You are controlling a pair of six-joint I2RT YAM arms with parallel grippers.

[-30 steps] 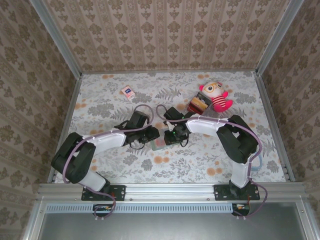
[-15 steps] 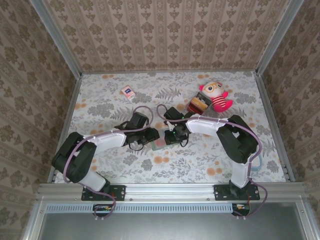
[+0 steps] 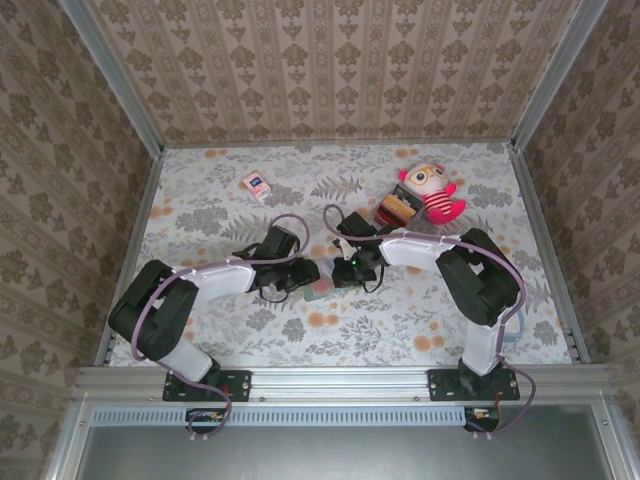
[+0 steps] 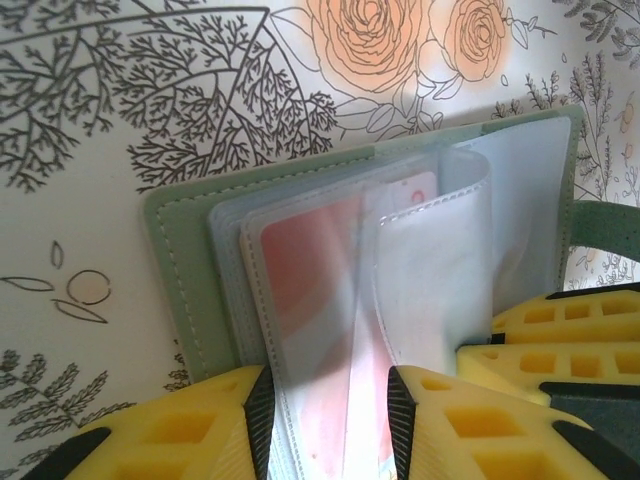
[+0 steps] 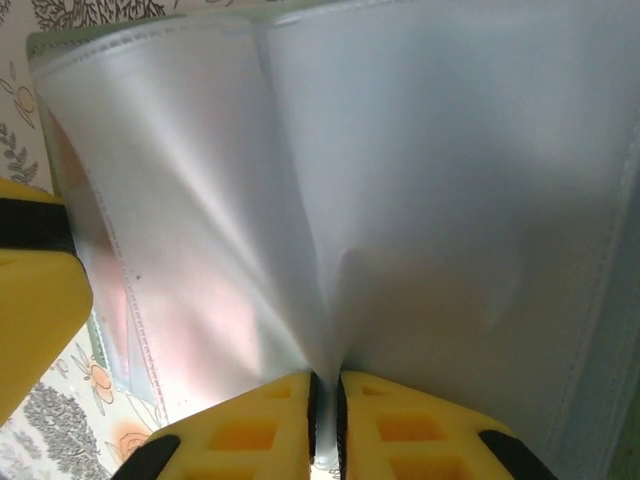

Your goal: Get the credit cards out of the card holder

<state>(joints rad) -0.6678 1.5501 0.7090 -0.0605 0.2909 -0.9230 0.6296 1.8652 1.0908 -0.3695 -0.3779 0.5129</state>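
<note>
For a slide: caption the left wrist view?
Open card holder on floral table, pinkish card in clear sleeves, yellow jaws straddling them.
</note>
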